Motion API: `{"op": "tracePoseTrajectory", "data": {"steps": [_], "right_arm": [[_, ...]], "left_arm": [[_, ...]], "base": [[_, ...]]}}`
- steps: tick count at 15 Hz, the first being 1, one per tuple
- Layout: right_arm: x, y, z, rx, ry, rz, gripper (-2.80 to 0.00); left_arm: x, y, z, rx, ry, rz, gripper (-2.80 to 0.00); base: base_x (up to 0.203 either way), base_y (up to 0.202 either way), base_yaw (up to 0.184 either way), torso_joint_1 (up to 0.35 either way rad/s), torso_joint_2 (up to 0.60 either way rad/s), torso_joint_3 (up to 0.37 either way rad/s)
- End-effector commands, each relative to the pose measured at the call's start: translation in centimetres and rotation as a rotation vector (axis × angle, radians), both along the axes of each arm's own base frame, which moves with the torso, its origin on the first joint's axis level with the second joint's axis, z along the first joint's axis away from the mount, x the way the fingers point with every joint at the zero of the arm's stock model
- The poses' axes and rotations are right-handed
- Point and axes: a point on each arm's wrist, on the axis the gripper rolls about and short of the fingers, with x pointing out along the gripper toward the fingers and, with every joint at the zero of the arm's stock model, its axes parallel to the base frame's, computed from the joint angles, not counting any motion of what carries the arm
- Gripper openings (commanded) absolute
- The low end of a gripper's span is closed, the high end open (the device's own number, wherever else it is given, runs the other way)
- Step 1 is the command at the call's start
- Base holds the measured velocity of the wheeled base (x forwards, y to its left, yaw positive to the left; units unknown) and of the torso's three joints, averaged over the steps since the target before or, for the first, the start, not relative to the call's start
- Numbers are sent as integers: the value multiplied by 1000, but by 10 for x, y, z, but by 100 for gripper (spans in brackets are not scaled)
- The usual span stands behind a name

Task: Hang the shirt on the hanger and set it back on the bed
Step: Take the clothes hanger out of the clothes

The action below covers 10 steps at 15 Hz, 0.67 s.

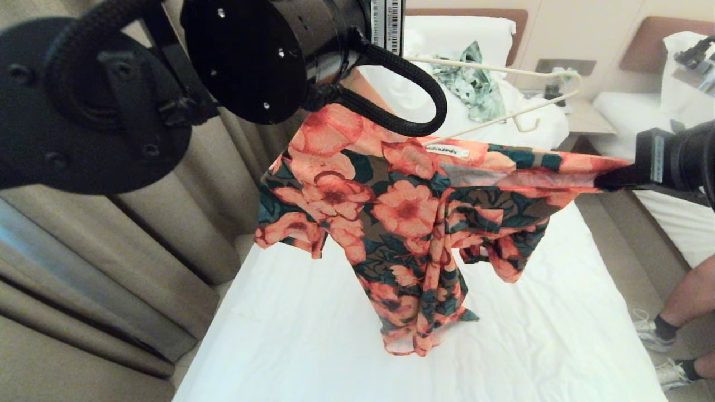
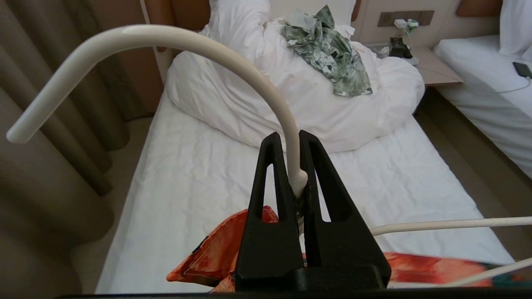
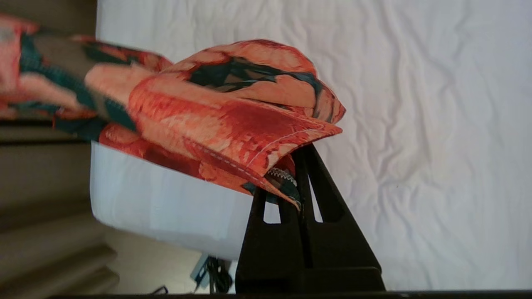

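The shirt [image 1: 408, 223] carries a small white neck label [image 1: 447, 151] with dark print on it, but the letters are too small to read. On the left arm's black housing, up near the camera, there is a white sticker with a barcode [image 1: 386, 22]; its print cannot be read either.

The left gripper [image 2: 294, 164] is clamped tight on the hanger [image 2: 208, 50], its 2 black fingers pinching the cream wire right at the neck, just under the curved hook. Orange fabric of the shirt bunches directly beneath that grip, and the hanger's arms run off to the side above the cloth.

The right gripper [image 3: 300, 182] is closed on a folded, stitched edge of the shirt, with the cloth caught between its 2 fingers. In the head view it pulls that edge out to the right so the top of the shirt stretches nearly level between the arms.

The rest of the shirt hangs in folds above the bed [image 1: 313, 335], its lowest tip near or on the white sheet. A green-and-white garment [image 1: 475, 84] lies on the bunched duvet [image 2: 257, 104] by the headboard. A person's legs and sneakers [image 1: 665, 346] stand at the right of the bed.
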Motion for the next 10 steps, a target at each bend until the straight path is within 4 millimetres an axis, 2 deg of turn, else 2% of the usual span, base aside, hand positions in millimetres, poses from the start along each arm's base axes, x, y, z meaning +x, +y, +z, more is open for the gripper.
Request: {"op": "tracePoseTrajectory", "data": {"steps": [1, 4, 8, 10], "right_arm": [[0, 6, -12, -6, 40, 23, -280], [0, 15, -16, -1, 22, 61, -280], [10, 21, -41, -26, 85, 64, -280], [16, 22, -51, -18, 59, 62, -280]], "left_arm": [[5, -11, -9, 11, 12, -4, -280], [8, -26, -20, 17, 26, -22, -280], [15, -35, -28, 13, 41, -25, -280], [17, -38, -31, 3, 49, -30, -280]], "base": [[0, 0, 0, 0, 0, 0], [0, 0, 0, 0, 0, 0], [0, 0, 0, 0, 0, 0], [0, 0, 0, 0, 0, 0]]}}
